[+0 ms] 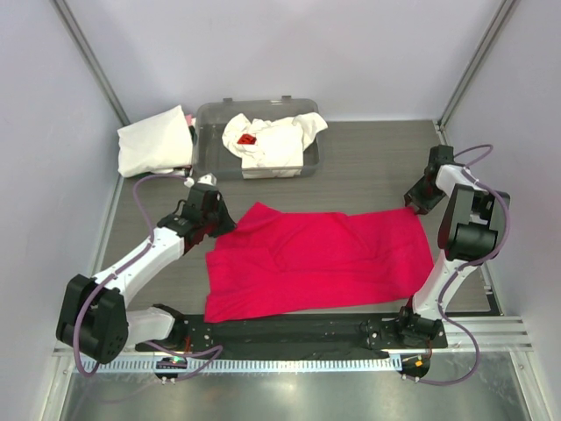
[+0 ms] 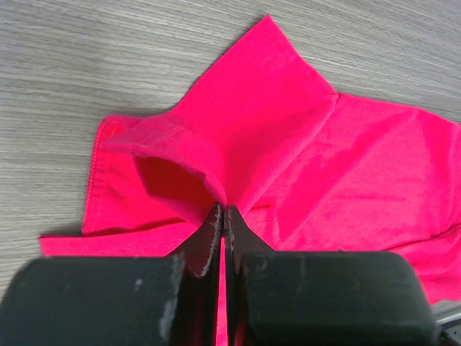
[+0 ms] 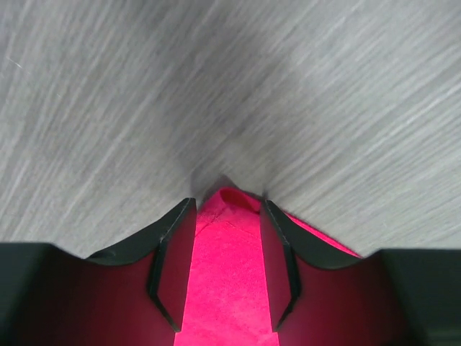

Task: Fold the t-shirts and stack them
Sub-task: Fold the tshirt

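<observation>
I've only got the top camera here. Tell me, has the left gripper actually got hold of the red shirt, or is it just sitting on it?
Observer: In the left wrist view, the left gripper is shut on a raised fold of the red t-shirt, and the cloth tents up to its jaws.
Operator: And the right one?
Observer: In the right wrist view, the right gripper is open. Its fingers are astride the shirt's edge, with the cloth between them unpinched.
Operator: How far onto the shirt is it?
Observer: Barely. The hem ends just past the tips, with bare table beyond.
</observation>
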Controlling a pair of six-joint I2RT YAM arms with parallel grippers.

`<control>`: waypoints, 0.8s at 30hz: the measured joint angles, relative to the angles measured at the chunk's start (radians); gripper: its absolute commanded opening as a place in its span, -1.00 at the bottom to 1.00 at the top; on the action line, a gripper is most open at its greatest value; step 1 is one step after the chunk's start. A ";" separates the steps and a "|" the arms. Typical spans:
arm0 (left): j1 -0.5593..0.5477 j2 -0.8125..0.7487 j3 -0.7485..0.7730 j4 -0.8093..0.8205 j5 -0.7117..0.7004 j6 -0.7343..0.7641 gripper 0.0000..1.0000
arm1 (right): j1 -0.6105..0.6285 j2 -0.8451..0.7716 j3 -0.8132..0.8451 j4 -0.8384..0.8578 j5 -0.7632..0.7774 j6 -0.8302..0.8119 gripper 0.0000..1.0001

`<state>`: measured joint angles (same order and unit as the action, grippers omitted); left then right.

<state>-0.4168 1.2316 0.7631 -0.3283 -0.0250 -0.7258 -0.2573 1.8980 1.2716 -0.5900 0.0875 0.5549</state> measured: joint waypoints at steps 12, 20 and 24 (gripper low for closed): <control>0.000 -0.006 -0.012 0.000 0.000 0.000 -0.99 | 0.010 0.025 0.028 0.010 -0.004 -0.003 -0.71; 0.000 -0.004 0.045 -0.052 -0.008 0.013 -0.99 | 0.030 0.031 0.055 -0.012 -0.043 -0.004 -0.98; -0.004 -0.020 0.116 -0.076 -0.016 0.028 -1.00 | 0.045 0.002 0.065 -0.019 -0.064 -0.004 -0.97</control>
<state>-0.4206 1.2118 0.8795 -0.4042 -0.0410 -0.6975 -0.2127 1.8996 1.3369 -0.6094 0.0238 0.5510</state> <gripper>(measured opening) 0.005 0.039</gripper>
